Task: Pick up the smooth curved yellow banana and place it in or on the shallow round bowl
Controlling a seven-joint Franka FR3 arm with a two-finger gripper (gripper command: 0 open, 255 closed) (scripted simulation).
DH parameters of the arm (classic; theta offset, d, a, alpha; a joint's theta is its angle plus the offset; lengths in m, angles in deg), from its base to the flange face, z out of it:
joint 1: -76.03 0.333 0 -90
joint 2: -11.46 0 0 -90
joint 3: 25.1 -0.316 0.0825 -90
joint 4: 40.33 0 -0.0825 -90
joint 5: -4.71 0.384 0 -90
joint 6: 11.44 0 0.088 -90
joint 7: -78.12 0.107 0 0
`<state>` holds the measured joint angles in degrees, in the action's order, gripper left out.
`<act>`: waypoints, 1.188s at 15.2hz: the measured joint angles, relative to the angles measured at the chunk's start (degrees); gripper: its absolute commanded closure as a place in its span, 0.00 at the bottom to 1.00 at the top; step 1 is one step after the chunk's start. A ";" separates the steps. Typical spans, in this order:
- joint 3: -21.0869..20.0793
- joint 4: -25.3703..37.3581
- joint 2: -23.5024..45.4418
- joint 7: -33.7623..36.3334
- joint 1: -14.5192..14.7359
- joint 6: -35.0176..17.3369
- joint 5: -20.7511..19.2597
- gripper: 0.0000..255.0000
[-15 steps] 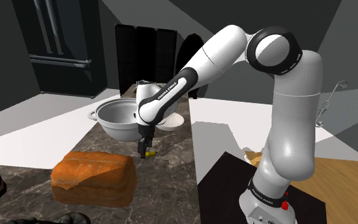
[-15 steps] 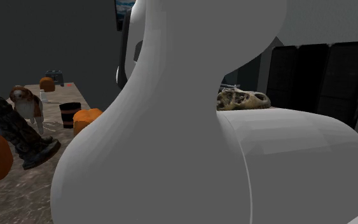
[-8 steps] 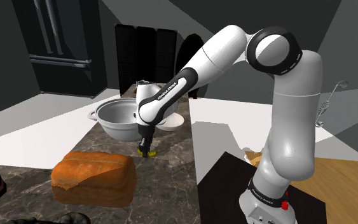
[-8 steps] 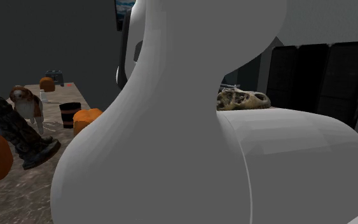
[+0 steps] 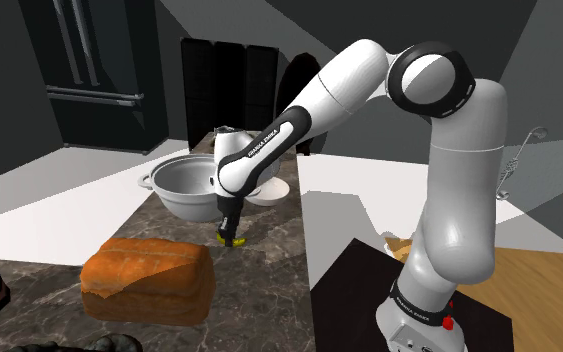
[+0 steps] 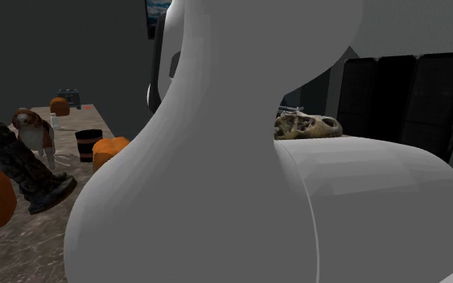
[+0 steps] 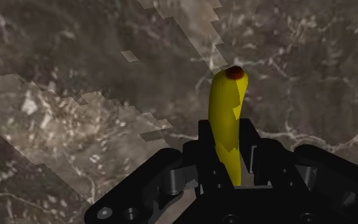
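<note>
Marbled counter, pincer clasped on yellow banana

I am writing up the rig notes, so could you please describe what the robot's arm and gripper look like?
The arm is built of smooth, rounded white segments linked by dark grey and black joints. White lettering runs along the forearm near the wrist. The gripper is all black, with a blocky body and two short fingers. A small red button sits on the arm's foot.

The white arm reaches out and bends down low.
Its black gripper points down, and its two fingers are closed tight on the banana.
</note>
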<state>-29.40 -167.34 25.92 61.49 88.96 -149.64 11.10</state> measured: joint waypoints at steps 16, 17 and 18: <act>0.05 2.63 -7.95 0.91 -0.13 10.52 -0.26 1.00; 0.08 2.92 -8.31 0.93 -0.16 11.17 -0.29 1.00; 0.09 3.18 -8.81 0.96 -0.19 11.93 -0.30 1.00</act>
<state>-29.30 -164.16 17.11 62.44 88.78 -137.71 10.80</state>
